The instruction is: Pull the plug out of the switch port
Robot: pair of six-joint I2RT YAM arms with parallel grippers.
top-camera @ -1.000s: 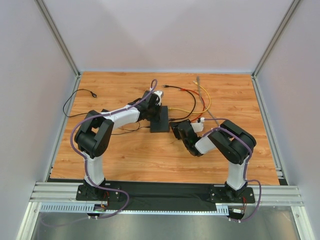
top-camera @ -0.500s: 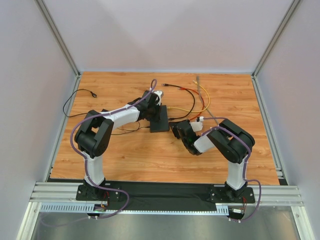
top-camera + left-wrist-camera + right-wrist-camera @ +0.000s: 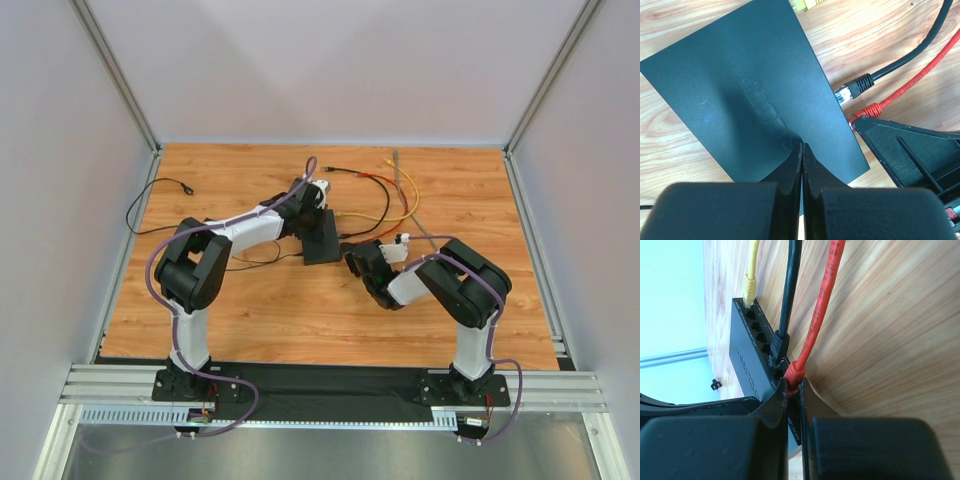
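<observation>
The switch (image 3: 322,240) lies flat near the middle of the worktop (image 3: 250,310), its row of sockets facing the right side. The left arm (image 3: 245,232) is folded at the elbow close to its base, and its forearm stretches out to the switch. The wrist tips downward there, so the left claw (image 3: 802,150) comes down on the box's flat top. That claw's fingers are pressed together with nothing between them, the tips resting on the lid.

The right arm (image 3: 455,285) is bunched up at its own side, the forearm held low and reaching leftward to the socket edge. The right claw (image 3: 792,383) is closed tight on the red plug (image 3: 794,371), which sits in a socket at the end of the row. Just beside it is a black plug (image 3: 779,346), and a yellow plug (image 3: 749,287) sits at the far end
</observation>
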